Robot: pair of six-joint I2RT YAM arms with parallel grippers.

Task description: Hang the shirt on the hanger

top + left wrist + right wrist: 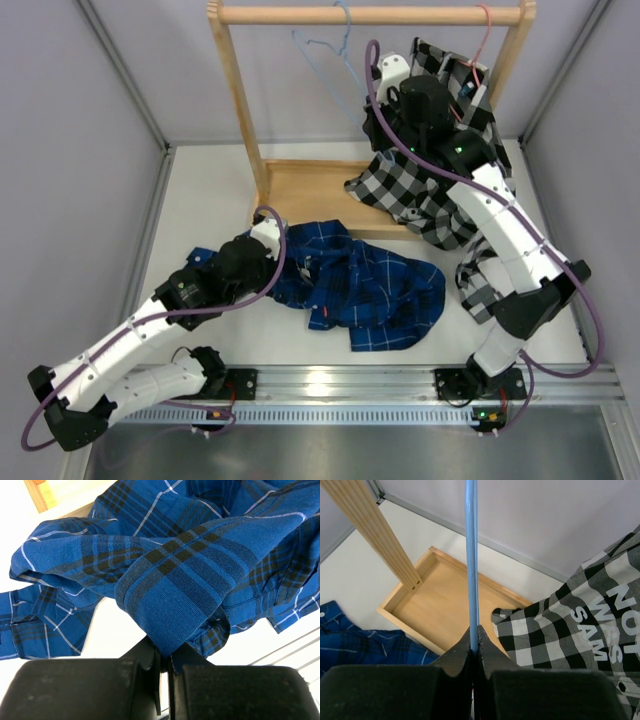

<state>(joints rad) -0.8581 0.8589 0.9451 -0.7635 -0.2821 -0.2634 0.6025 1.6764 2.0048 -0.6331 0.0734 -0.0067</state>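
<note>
Left tool [164, 655] pinches a fold of the dark-blue plaid shirt [185, 565], likely limp; right tool [474, 640] clamps the thin light-blue wire hanger [471, 555].

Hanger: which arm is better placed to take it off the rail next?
Right. The right gripper is shut on the hanger wire at the rack; the left gripper is low, pinching the shirt.

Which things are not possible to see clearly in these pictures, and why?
Right wrist view: the hanger is cut off by the top edge; its hook is outside.
Left wrist view: the shirt is bunched; folds and frame edges hide its shape.
Top view: the right gripper is hidden under its own wrist.
</note>
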